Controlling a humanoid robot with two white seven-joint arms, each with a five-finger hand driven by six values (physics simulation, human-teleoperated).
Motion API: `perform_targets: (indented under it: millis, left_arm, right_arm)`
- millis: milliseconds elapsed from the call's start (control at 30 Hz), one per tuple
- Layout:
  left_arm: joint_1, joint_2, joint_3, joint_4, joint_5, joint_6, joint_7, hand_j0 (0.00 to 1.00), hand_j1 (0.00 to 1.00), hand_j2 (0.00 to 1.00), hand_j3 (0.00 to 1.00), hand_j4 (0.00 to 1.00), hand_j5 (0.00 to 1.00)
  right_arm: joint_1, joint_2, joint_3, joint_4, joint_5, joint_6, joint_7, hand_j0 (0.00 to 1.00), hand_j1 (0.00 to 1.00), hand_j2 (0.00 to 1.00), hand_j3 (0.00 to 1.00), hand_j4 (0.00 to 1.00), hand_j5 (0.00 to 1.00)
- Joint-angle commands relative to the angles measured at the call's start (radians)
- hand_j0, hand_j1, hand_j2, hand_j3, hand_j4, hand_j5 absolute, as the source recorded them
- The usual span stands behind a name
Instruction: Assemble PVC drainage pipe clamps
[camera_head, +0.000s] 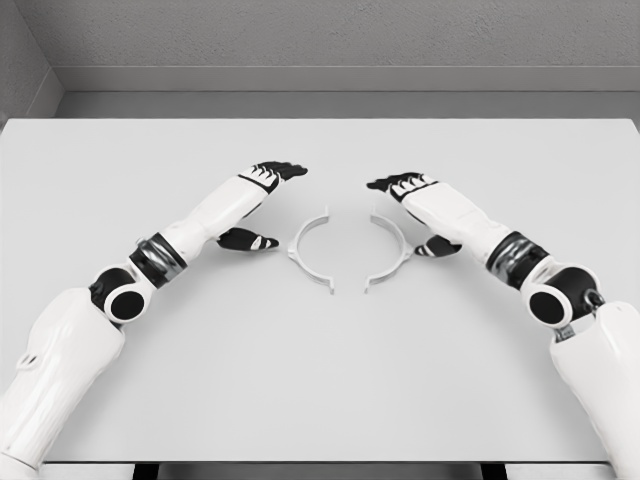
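Head view looks down on a big white table (320, 380), and both arms are reaching in over it from the bottom corners; left arm from the lower left, right arm from the lower right, pretty much mirrored.

Two white half-ring clamp pieces sit flat on the table around the middle; the left clamp half (310, 250) curves like an open bracket, the right clamp half (389, 250) curves the other way, so the hollow sides face each other. They're apart, with a clear gap between their ends at both top and bottom; each one has little flat tabs sticking out at its ends.

The left hand (262, 205) is just beside the left half, on its outer side; fingers are stretched out toward the middle and the thumb hangs lower, well apart from them, so the hand's wide open and gripping nothing; thumb tip is near the clamp but I can't tell if it actually touches. The right hand (415, 212) does the same on the other side; fingers extended, thumb splayed down next to the right half's outer edge, nothing held; contact is hard to call there too.
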Motion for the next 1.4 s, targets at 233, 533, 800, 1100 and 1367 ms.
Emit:
perform_targets:
  millis: [233,533,800,1100,1367]
  left_arm:
    - [-0.002,-0.006,-0.007,0.021,0.005,0.0,0.001,1.0,1.0,1.0,1.0,1.0,1.0]
    - [0.005,-0.027,-0.01,0.018,-0.011,0.0,0.001,1.0,1.0,1.0,1.0,1.0,1.0]
    - [0.003,-0.049,-0.011,0.018,-0.012,0.0,0.001,1.0,1.0,1.0,1.0,1.0,1.0]
    - [0.005,-0.061,-0.01,0.018,-0.032,0.0,0.001,1.0,1.0,1.0,1.0,1.0,1.0]
    - [0.005,-0.072,-0.01,0.016,-0.034,0.0,0.001,1.0,1.0,1.0,1.0,1.0,1.0]
  right_arm:
    - [0.114,-0.036,-0.272,-0.193,-0.021,-0.039,0.002,1.0,1.0,1.0,1.0,1.0,1.0]
    - [0.212,-0.033,-0.458,-0.208,-0.079,-0.218,0.005,1.0,1.0,1.0,1.0,1.0,1.0]
    - [0.23,-0.033,-0.457,-0.208,-0.084,-0.236,0.003,1.0,1.0,1.0,1.0,1.0,1.0]
    - [0.226,-0.033,-0.447,-0.21,-0.084,-0.236,0.002,1.0,1.0,1.0,1.0,1.0,1.0]
    - [0.226,-0.033,-0.447,-0.211,-0.084,-0.236,0.002,1.0,1.0,1.0,1.0,1.0,1.0]
